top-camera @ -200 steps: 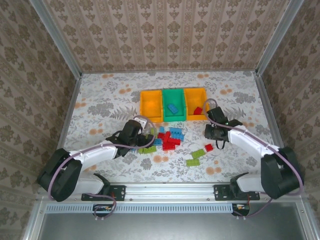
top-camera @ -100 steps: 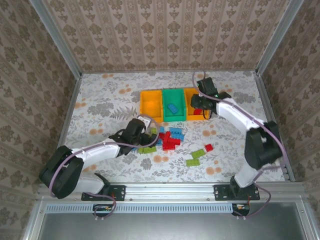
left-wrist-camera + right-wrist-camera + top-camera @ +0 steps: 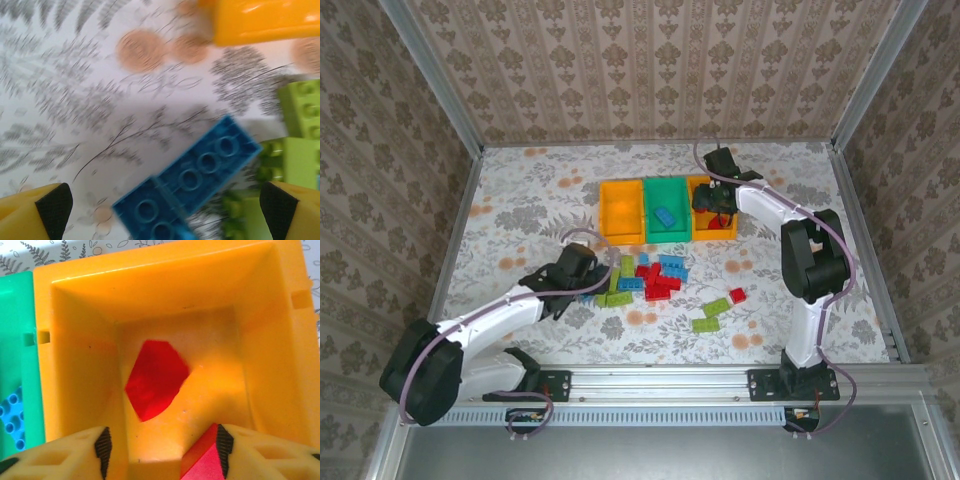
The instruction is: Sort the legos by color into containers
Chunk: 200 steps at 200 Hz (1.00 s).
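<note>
Hovering nearest us, our left gripper (image 3: 165, 205) stands wide open and empty astride a blue brick (image 3: 200, 170). Lime bricks (image 3: 300, 107) crowd its right finger, so we judge the pinch needs care. Farther off, our right gripper (image 3: 161, 445) hangs over the right orange bin (image 3: 165, 270), fingers parted, a red brick (image 3: 200, 457) released below them near a second red brick (image 3: 157, 377).

Counter (image 3: 530, 190), one. Abreast on it: left orange bin (image 3: 621, 210); green bin (image 3: 656, 195) with blue brick (image 3: 665, 217); right orange bin (image 3: 698, 230), beneath my right fingers (image 3: 711, 203). Loose legos (image 3: 655, 278), heaped by my left fingers (image 3: 590, 280).
</note>
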{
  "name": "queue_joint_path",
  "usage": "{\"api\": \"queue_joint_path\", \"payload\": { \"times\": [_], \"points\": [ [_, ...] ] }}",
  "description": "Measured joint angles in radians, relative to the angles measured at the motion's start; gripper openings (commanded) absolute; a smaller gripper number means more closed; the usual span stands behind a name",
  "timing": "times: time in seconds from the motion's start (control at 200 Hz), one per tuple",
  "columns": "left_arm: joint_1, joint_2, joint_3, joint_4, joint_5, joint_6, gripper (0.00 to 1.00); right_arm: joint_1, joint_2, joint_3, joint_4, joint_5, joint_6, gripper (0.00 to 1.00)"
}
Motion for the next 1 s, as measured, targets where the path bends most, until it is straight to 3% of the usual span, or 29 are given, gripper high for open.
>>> {"api": "queue_joint_path", "payload": {
  "times": [0.27,0.755,0.88,1.0],
  "points": [
    [0.01,-0.032,-0.015,-0.1,0.033,-0.119,0.98,0.011,-0.041,-0.043,0.027,-0.018,0.003,0.75],
    [0.011,0.069,-0.041,-0.023,0.123,-0.201,0.9,0.015,-0.19,-0.132,0.06,-0.036,0.002,0.79],
    [0.023,0.089,-0.041,-0.014,0.119,-0.207,0.81,0.015,-0.219,-0.146,0.061,-0.035,-0.002,0.79],
    [0.035,0.089,-0.042,-0.017,0.11,-0.212,0.64,0.015,-0.238,-0.164,0.06,-0.031,-0.008,0.79]
  ]
}}
